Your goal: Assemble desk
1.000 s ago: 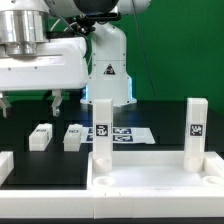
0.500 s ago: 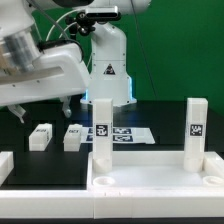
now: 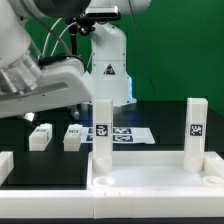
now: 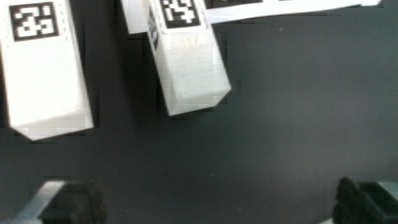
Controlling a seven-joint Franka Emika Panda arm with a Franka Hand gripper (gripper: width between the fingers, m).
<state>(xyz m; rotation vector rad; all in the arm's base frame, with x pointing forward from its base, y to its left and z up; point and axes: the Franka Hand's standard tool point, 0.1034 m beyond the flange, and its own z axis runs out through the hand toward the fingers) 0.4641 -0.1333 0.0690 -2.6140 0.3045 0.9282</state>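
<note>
Two white oblong plastic block legs of the desk stand upright in the exterior view. They rise from the far edge of the wide, shallow, rimmed white plastic panel (image 3: pixel 150 170), which spans the picture from five to seven o'clock. The first upright leg (image 3: pixel 102 128) stands near the centre and the second upright leg (image 3: pixel 196 128) toward three o'clock. Each bears a small black-and-white square tag on its face. The panel forms a low tray, and these two legs stand at its far corners, with a small round dimple in the floor near each foot.

Toward nine o'clock from the centre, two more white block legs lie flat on the black table (image 3: pixel 55 165), near each other but apart. These are the left lying leg (image 3: pixel 41 137) and the right lying leg (image 3: pixel 73 136), both with tags. The flat white marker board (image 3: pixel 130 134) lies behind the first upright leg. The big white robot arm (image 3: pixel 40 75) fills the ten o'clock area above the lying legs.

In the wrist view, the two lying legs appear as long white blocks side by side, not touching, each tagged at one end. The gripper (image 4: pixel 217 203) hangs beyond their untagged ends. Its dark fingertips (image 4: pixel 68 203) are spread wide, the jaws released, with only black table between them.
</note>
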